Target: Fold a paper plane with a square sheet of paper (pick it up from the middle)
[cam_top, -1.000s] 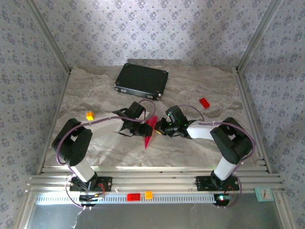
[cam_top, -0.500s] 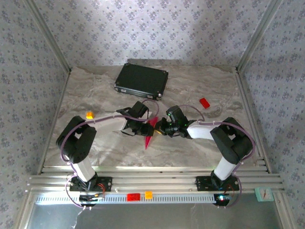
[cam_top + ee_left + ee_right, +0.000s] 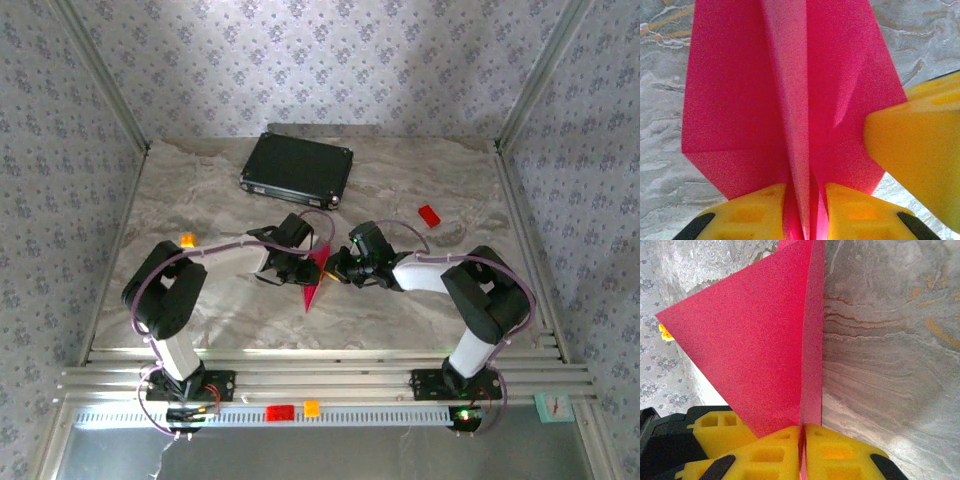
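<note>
The left gripper (image 3: pixel 805 202) is closing on the paper plane (image 3: pixel 740 100) — its two yellow fingers (image 3: pixel 752 212) sit either side of the raised centre crease, and pink paper fills the slit between them; the folded wings spread ahead of the fingers over the marble table (image 3: pixel 665 200). Just to that gripper's right, a yellow finger (image 3: pixel 915 160) of the right gripper (image 3: pixel 802 437) sits at the wing's edge; the right gripper's own jaws are pressed together on the paper, which rises ahead of them and spreads to their left. From above, the two grippers meet almost tip to tip — the plane's point juts out past the fingertips; the black case (image 3: pixel 297 168) lies well beyond the left gripper; a small red block (image 3: pixel 429 215) lies well apart, beyond the right gripper.
</note>
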Tool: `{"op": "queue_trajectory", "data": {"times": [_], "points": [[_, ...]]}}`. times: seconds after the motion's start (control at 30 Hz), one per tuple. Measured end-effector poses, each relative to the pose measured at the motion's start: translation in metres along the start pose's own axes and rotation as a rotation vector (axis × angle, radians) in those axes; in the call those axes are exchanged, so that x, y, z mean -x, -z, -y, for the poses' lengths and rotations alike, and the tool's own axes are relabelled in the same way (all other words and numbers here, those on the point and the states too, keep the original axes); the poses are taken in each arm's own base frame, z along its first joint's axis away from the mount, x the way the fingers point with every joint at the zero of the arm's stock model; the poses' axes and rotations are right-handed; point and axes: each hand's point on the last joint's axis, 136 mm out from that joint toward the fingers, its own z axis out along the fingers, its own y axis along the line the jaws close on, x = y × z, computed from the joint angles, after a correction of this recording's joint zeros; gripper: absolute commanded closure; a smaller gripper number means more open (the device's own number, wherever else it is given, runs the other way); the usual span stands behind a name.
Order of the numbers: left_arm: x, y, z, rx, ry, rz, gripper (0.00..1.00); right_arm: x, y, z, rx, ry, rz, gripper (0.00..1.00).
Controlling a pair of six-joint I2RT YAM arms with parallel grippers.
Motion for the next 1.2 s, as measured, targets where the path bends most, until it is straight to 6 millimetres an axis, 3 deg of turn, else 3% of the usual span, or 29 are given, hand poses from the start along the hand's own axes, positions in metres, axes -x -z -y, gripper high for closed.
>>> {"op": "queue_trajectory", "data": {"times": [0.1,0.5,0.6,0.73,0.93,1.07,1.2], "points": [[0.000,0.000,0.001,0.006,-0.004,-0.002,0.80,0.000,0.000,0.000,0.000,0.000,0.000,0.87],[-0.009,-0.012,0.002,0.017,-0.014,-0.038,0.81,0.001,0.000,0.000,0.001,0.000,0.002,0.86],[-0.010,-0.012,0.003,0.023,-0.019,-0.039,0.86,0.001,0.000,-0.001,0.006,0.002,0.004,0.82],[-0.008,-0.011,-0.002,0.052,-0.009,-0.034,0.90,0.000,0.001,0.004,0.000,-0.002,0.000,0.68],[-0.002,0.000,-0.015,0.161,0.049,-0.022,0.95,0.006,0.026,0.017,-0.031,-0.015,0.038,0.58],[0.009,0.012,-0.019,0.226,0.083,0.002,0.94,0.015,0.047,0.021,-0.035,-0.015,0.085,0.56],[0.014,0.020,-0.023,0.277,0.108,0.009,0.94,0.017,0.058,0.036,-0.061,-0.036,0.105,0.55]]}}
